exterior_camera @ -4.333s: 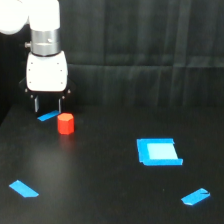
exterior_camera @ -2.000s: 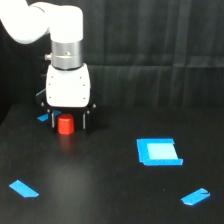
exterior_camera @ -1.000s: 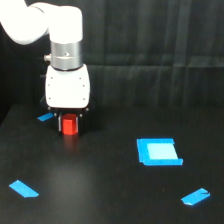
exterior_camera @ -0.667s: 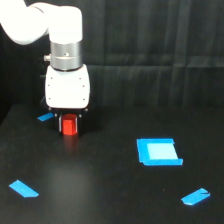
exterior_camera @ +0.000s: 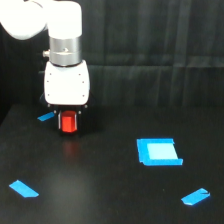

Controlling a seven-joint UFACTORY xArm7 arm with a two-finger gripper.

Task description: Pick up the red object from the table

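The red object (exterior_camera: 68,123) is a stubby red-orange cylinder at the exterior view's left, sitting directly under the white body of my arm. My gripper (exterior_camera: 68,125) is shut on it, one dark finger on each side, both hard to make out against the black. A faint reddish reflection shows on the table (exterior_camera: 110,195) just below it, and the object looks slightly raised off the surface. The table is a wide matte black surface.
A short blue tape strip (exterior_camera: 46,117) lies just left of the gripper. A blue square (exterior_camera: 159,151) lies at the right. Two more blue strips lie near the front, one at left (exterior_camera: 23,188), one at right (exterior_camera: 195,196). A black curtain hangs behind.
The gripper came from the back left, dropped over the red object and shut on it. Over the last second the arm has risen slightly, with the object in its fingers.
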